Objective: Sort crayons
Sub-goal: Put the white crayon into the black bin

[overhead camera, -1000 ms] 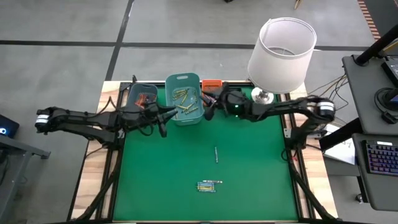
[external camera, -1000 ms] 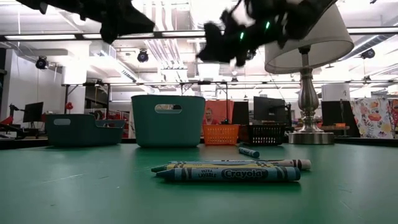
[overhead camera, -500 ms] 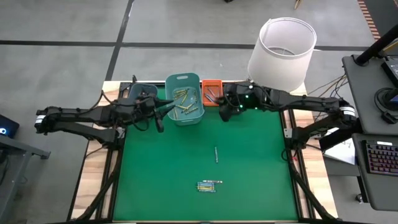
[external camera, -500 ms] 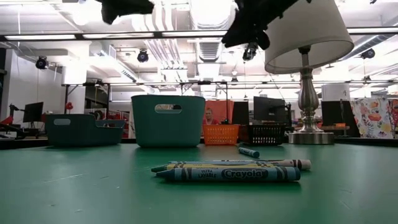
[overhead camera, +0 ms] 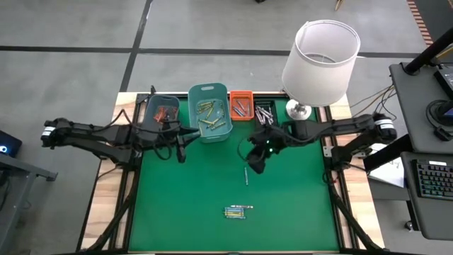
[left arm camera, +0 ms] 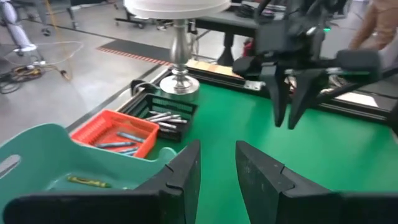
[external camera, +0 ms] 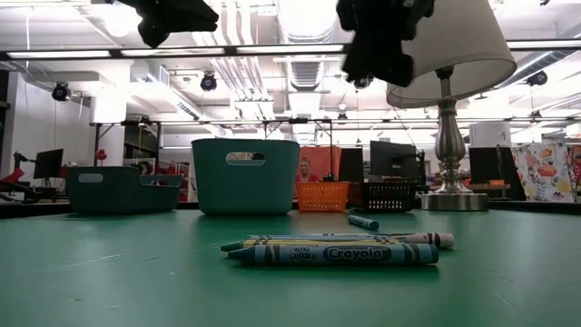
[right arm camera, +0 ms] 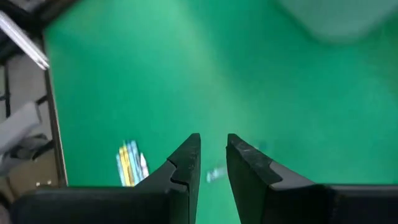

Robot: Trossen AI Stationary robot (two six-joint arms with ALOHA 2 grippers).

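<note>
Green felt desk (overhead camera: 297,205) is hovered over by the empty, slightly parted right pincer (overhead camera: 255,164) above a lone paper-wrapped crayon (overhead camera: 245,176), while the narrowly parted, empty left pincer (overhead camera: 181,151) is held beside the teal plastic bin (overhead camera: 209,113).

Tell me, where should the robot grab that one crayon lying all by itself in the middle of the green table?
Probably around its middle, coming straight down from above. The lone crayon lies flat on the green table with open space on both long sides, so the right gripper, nearby and empty, could put one finger on each side.
</note>
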